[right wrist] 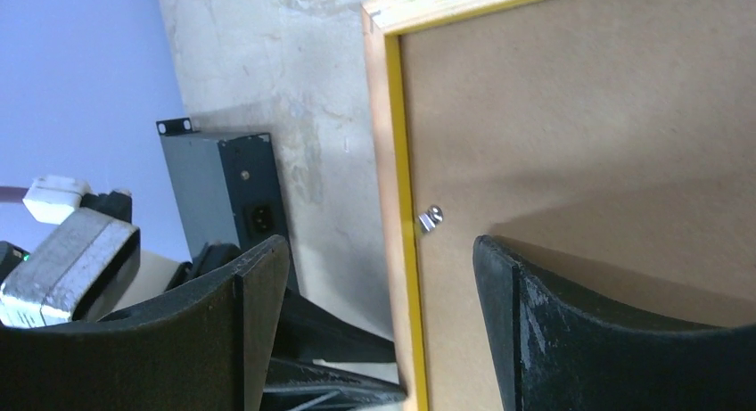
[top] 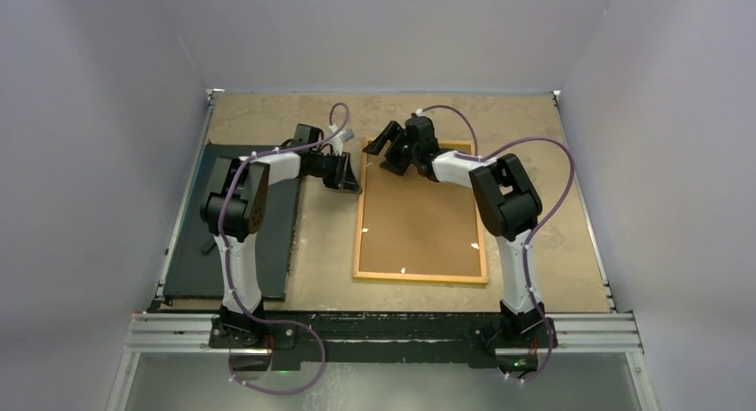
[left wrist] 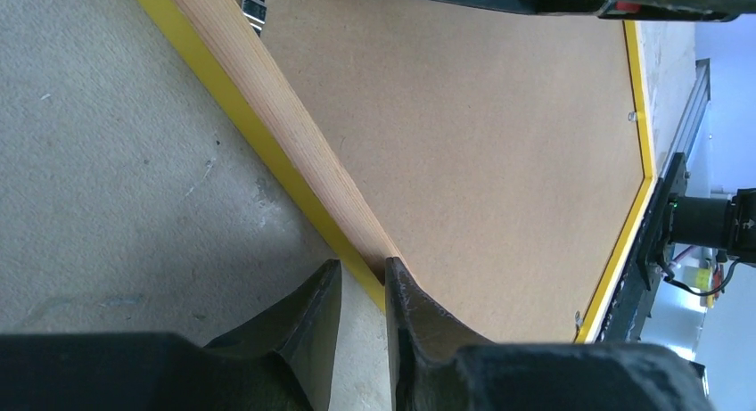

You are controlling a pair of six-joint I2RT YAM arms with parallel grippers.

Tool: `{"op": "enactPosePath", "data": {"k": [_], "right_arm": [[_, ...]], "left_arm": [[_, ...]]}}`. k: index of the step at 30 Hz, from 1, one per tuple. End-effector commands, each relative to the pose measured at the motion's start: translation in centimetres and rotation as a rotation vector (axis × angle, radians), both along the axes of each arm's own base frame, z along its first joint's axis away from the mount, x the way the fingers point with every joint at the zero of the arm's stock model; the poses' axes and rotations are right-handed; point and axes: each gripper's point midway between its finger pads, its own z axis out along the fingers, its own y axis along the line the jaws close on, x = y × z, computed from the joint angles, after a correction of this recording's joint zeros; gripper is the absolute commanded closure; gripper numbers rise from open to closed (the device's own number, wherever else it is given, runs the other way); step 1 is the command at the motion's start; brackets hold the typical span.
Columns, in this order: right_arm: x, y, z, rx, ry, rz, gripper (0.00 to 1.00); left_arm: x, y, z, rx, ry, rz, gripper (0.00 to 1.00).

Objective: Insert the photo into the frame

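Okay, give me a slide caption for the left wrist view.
Left claw straddling the yellow edge of the frame, brown backing board up.

Enclosure: plain pale lavender-grey walls [top: 374,36] closed in the bench [top: 553,242] on the left, back and right. The bench top was tan, worn and blotched with lighter patches. A silver metal rail [top: 597,332] ran along its near edge, with thinner side strips [top: 592,224] up both flanks. A grey box [right wrist: 223,188] with a power socket stood beside the wall. Lighting was even and diffuse, with soft shadows.
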Motion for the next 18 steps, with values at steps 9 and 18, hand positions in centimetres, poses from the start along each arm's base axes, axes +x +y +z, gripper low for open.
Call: {"op": "enactPosePath", "data": {"k": [9, 18], "right_arm": [[0.3, 3.1, -0.2, 0.033, 0.013, 0.034, 0.22], [-1.2, 3.4, -0.9, 0.035, 0.06, 0.031, 0.23]], "left_arm": [[-0.1, 0.2, -1.4, 0.017, -0.008, -0.006, 0.8], [0.0, 0.2, -1.1, 0.016, -0.018, -0.006, 0.8]]}}
